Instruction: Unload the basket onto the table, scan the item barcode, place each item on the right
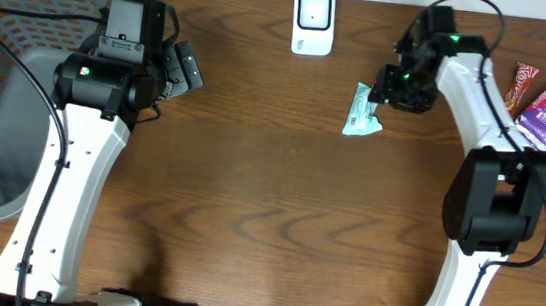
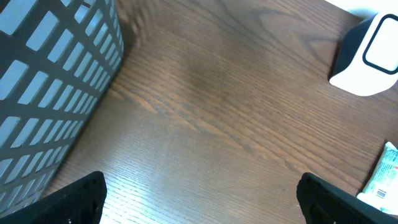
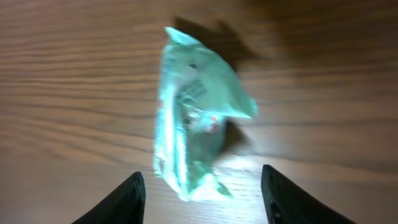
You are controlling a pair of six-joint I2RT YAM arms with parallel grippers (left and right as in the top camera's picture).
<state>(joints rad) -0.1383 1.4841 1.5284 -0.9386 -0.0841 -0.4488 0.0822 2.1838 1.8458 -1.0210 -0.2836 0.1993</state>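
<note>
- Two grippers hang over a wooden table (image 1: 249, 191); only the R gripper (image 1: 390, 87) is at the task item.
- Item is a green packet (image 1: 362, 113), lying on the table just beside the R gripper, on its L-arm side in overhead view.
- White scanner (image 1: 313, 21) stands at the far edge btwn the arms, near the packet but apart from it.
- R wrist view (blurred): packet sits btwn the two fingers (image 3: 127, 199), long axis running straight ahead, crosswise to the closing line.
- R jaws stand partly apart w/ a gap each side of the packet, so no grip.
- L gripper (image 2: 202, 183) is spread wide and empty, well apart from the packet, near the basket (image 1: 20, 68).
- Judgement: R arm is nearer; next move likely needs closing across the packet's narrow width.
</note>
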